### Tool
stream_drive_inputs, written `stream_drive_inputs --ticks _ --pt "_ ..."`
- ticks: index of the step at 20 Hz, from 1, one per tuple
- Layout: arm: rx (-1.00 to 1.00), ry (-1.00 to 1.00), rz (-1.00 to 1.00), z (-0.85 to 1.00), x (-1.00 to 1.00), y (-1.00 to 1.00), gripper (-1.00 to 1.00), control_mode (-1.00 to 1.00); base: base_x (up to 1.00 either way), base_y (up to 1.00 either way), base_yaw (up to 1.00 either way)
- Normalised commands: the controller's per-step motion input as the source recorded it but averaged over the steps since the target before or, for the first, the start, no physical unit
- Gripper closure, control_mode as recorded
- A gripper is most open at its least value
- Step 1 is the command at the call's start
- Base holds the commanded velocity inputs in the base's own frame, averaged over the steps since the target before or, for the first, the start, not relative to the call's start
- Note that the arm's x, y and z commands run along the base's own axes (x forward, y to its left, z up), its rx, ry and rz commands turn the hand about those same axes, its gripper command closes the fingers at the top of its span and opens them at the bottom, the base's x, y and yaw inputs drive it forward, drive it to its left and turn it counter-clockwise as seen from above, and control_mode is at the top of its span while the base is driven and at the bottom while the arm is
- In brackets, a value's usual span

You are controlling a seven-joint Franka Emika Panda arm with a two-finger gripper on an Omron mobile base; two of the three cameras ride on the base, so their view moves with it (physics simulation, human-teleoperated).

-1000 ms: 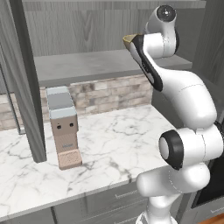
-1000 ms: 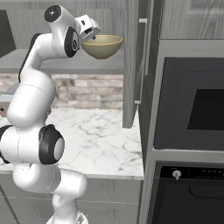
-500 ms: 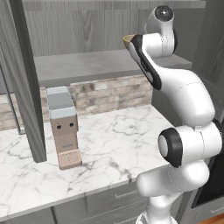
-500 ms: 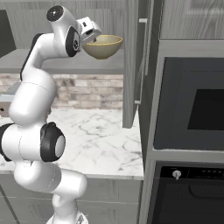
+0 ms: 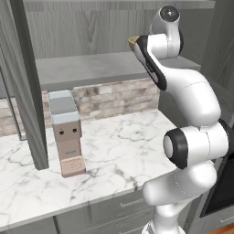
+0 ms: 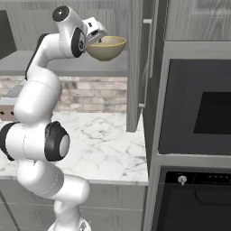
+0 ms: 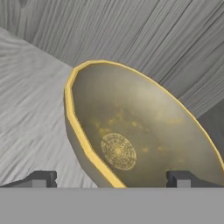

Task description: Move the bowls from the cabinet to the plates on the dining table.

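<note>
Inside the cabinet [image 6: 135, 63], the gripper [image 7: 111, 178] is standing with jaws spread fully, straddling the near rim of the pale yellow-olive bowl [image 6: 106, 48] without yet clamping it, probably so the fingers [image 7: 41, 178] can pinch the wall. That bowl is sitting on the grey shelf [image 5: 91, 68], near its right end. To its right an open door edge [image 6: 134, 90] is narrowing the exit, while the marble counter [image 6: 108, 144] below is leaving room for withdrawal.

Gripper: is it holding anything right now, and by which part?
Nothing gripped: the gripper has its jaws wide open, tips either side of the yellow bowl's near rim.
</note>
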Motion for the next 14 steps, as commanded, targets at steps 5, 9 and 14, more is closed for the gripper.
stream_drive_inputs --ticks 5,9,14 --pt "0.0 0.07 0.0 -0.14 0.04 0.0 -1.0 -1.0 0.0 0.0 0.0" --pt "0.0 0.04 0.0 -0.14 0.14 -0.02 -1.0 -1.0 0.0 0.0 0.0" --pt "0.0 0.01 0.0 -0.01 0.19 -0.01 -1.0 -1.0 0.0 0.0 0.0"
